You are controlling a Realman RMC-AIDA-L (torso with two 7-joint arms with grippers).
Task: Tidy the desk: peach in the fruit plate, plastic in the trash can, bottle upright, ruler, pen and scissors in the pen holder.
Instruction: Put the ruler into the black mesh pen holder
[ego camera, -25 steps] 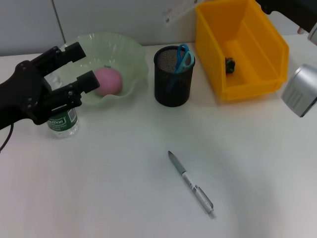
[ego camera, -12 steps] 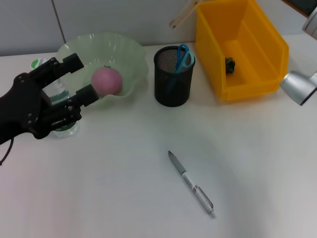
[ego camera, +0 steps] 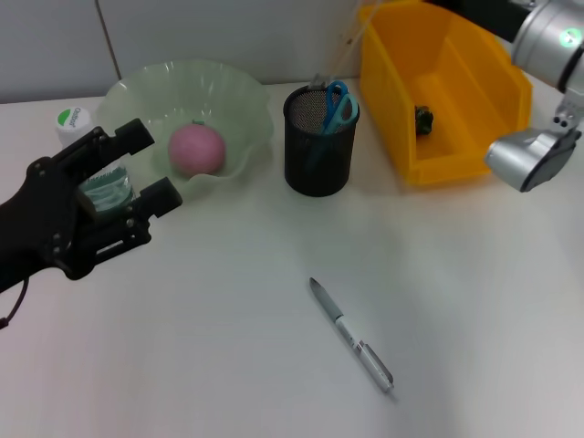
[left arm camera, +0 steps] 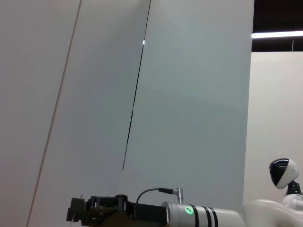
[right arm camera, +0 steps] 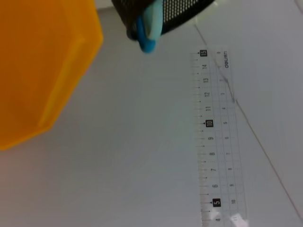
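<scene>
Black fingers of the left gripper [ego camera: 114,196] are spreading wide apart at the left side of the white desk [ego camera: 228,347], with the green-labelled clear plastic bottle [ego camera: 102,193] showing between them; whether they are touching it is hard to judge from the head view. Just beyond sits the pale green scalloped fruit plate [ego camera: 237,109], holding the pink peach [ego camera: 196,149]. The bottle's white-and-green cap [ego camera: 69,119] is on it, near the plate's left edge. The right gripper, high at the far right, is not showing its fingers, but it is holding the clear plastic ruler [right arm camera: 218,137] close before its wrist camera, over the black mesh pen holder [ego camera: 318,141] that contains the blue-handled scissors [ego camera: 338,103]. Beside the holder stands the yellow plastic bin [ego camera: 474,146]. The silver pen [ego camera: 352,336] is lying on the desk's near part, well apart from everything.
</scene>
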